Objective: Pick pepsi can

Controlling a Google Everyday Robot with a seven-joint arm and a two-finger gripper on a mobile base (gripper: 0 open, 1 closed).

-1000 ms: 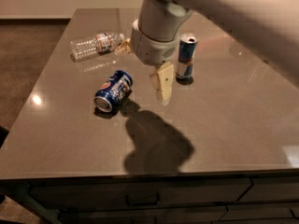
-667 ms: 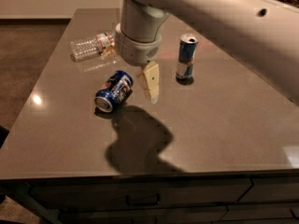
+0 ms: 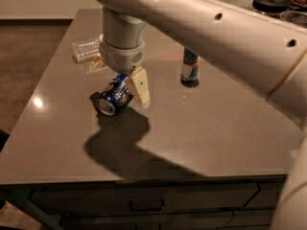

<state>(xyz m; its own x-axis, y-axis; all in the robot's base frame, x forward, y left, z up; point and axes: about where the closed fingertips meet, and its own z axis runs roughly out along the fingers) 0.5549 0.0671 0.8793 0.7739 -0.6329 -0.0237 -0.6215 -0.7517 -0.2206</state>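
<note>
Grey tabletop [image 3: 216,128], pepsi can [image 3: 112,96] on its side, gripper [image 3: 136,86] just over it

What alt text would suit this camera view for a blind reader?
A robot's gripper hangs close to a pepsi can lying on its side on a grey table. Behind, a slim can stands upright and a clear bottle lies flat.

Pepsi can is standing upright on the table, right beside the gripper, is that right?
Not quite. The camera view shows the pepsi can lying on its side, not upright. It is on the table, right beside the gripper, as you said.
</note>
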